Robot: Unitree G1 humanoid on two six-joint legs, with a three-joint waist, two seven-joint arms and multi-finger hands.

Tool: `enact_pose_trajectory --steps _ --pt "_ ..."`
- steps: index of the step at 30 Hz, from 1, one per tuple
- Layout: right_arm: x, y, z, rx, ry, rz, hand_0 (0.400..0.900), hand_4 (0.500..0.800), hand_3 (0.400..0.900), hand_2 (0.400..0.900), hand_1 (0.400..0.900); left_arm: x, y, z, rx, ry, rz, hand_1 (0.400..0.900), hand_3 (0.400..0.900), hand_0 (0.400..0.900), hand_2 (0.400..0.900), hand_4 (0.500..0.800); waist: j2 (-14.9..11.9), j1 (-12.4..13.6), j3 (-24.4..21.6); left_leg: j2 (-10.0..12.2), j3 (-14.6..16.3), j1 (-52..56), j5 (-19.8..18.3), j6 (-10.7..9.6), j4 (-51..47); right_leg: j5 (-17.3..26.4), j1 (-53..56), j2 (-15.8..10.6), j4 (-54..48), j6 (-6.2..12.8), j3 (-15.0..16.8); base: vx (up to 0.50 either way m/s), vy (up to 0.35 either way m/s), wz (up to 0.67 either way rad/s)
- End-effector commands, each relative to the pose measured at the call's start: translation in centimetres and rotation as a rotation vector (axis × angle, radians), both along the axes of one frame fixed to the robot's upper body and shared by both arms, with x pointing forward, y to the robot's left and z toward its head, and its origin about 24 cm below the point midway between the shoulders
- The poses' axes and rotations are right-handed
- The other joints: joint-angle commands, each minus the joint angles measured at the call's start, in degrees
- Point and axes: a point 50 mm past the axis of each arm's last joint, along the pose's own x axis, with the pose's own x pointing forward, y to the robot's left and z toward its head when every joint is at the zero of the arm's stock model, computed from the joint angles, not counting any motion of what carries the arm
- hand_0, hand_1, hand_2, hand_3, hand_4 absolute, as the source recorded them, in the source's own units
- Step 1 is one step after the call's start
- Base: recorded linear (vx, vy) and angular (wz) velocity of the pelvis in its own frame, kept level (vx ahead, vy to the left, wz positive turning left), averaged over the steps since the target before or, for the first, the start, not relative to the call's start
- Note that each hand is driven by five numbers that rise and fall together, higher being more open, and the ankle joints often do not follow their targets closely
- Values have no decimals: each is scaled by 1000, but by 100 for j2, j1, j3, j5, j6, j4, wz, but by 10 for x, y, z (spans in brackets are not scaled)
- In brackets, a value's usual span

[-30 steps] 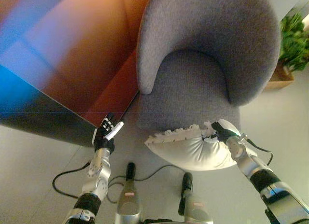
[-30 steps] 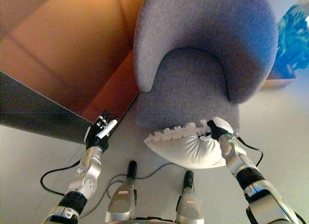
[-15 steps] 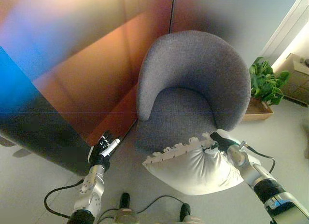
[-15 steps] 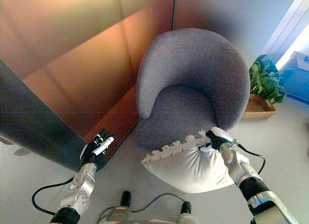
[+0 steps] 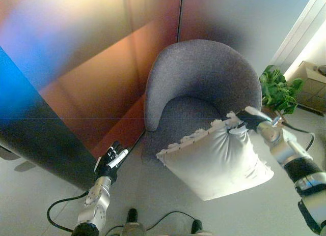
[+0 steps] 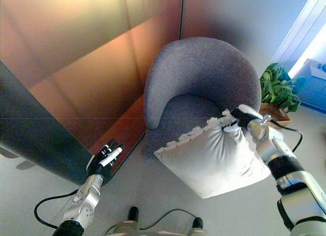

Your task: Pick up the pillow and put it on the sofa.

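Observation:
A white pillow (image 5: 219,159) with a frilled edge hangs in the air just in front of the grey tub armchair (image 5: 204,88), over the front of its seat. My right hand (image 5: 251,119) is shut on the pillow's upper right corner and holds it up; it also shows in the right eye view (image 6: 242,117). My left hand (image 5: 109,162) is low at the left, fingers relaxed and empty, near the foot of the wall panel.
A wood-toned wall panel (image 5: 86,78) with a dark section stands left of the chair. A potted green plant (image 5: 277,91) in a wooden tray stands right of the chair. Grey floor (image 5: 153,205) lies in front.
My right hand has lifted the pillow up and towards the chair seat. The camera has tilted up, showing more of the chair and wall. My left hand has stayed put.

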Motion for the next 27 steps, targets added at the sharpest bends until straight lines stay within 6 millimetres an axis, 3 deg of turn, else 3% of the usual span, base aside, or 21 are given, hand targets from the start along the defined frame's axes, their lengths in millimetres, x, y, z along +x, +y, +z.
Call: enact_pose_trajectory --steps 1,10,13,21,27 --pt "26 -8 122 -120 -317 -13 400 500 400 400 400 17 0 17 86 -81 -123 900 900 900 900 800 -349 298 -974 153 -46 230 -255 13 7 124 10 -416 89 259 -202 53 1 5" --pt "27 -24 181 -180 -356 -121 400 500 400 400 400 11 3 13 98 -51 -158 900 900 900 900 800 -430 434 -1069 129 -155 160 -215 15 2 114 19 -405 98 254 -259 72 -4 8" --pt "24 -31 190 -191 -358 -163 400 500 400 400 400 7 4 12 99 -44 -169 900 900 900 900 800 -450 484 -1100 120 -195 133 -199 15 -19 114 18 -378 74 244 -279 116 -9 10" --pt "19 -49 185 -197 -382 -288 400 500 400 400 400 3 6 19 109 -69 -216 900 900 900 900 800 -432 643 -1011 152 -367 -74 -181 -19 -31 95 -112 -288 18 224 -311 85 -29 9" --pt "27 -39 180 -164 -456 -338 400 500 400 400 400 39 0 52 123 -221 -225 900 900 900 900 800 -417 708 -429 172 -557 -707 -114 -29 -31 126 -698 -188 18 198 -268 -287 -101 0"
